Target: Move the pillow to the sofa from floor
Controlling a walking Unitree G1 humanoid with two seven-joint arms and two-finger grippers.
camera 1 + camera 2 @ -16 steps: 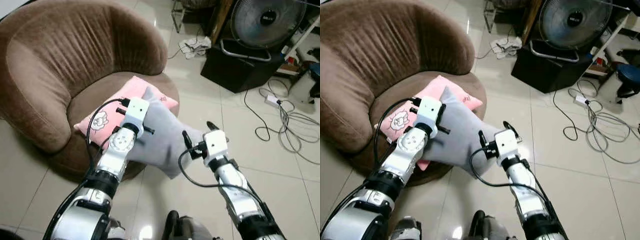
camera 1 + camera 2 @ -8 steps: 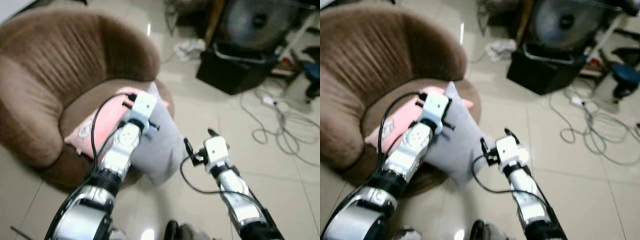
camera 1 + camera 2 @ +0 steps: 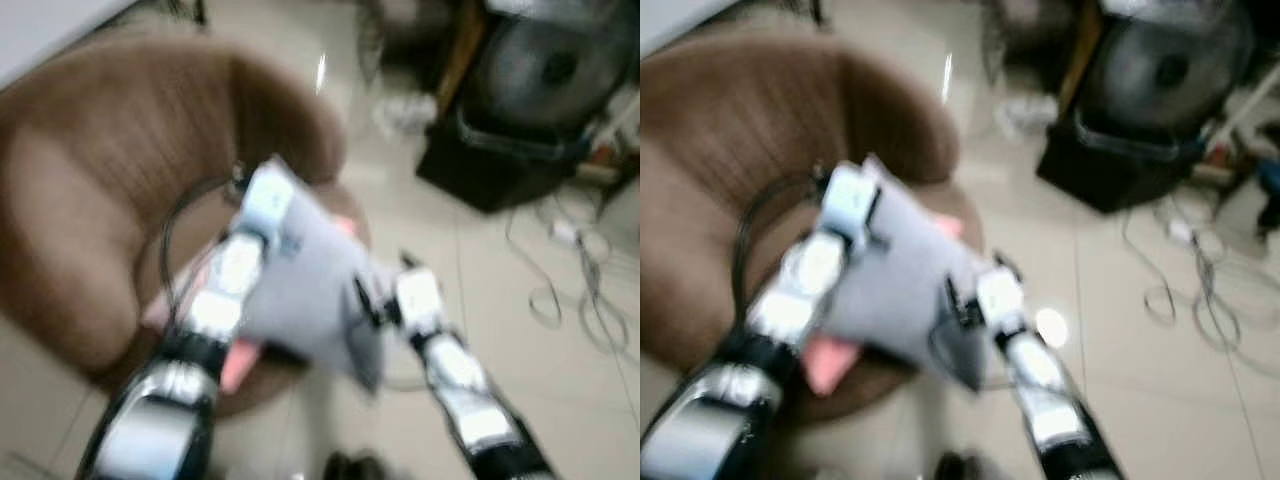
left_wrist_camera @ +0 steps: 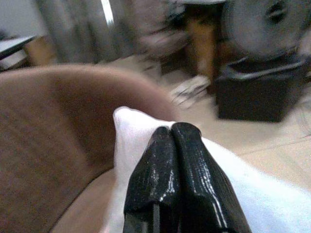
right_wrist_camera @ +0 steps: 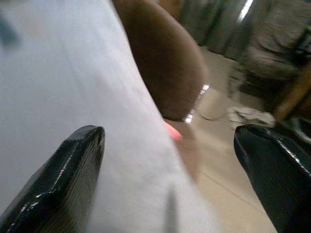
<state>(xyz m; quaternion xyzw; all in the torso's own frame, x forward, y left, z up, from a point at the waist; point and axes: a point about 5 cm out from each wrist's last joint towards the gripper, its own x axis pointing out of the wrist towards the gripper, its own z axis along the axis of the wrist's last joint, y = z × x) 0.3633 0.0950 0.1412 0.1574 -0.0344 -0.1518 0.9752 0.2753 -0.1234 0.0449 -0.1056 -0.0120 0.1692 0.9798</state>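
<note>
Left fingers (image 4: 172, 160) pinch pillow (image 3: 310, 290) corner | sofa (image 3: 90, 210) rim beside

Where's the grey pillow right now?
The grey pillow is over the front of the brown sofa seat, between both arms, pinched at a corner by the left end effector, partly covering a pink pillow.

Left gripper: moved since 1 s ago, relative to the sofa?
Yes. The left gripper, shut on the grey pillow, now sits higher against the brown sofa, near its backrest. The camera also moved and blurred.
</note>
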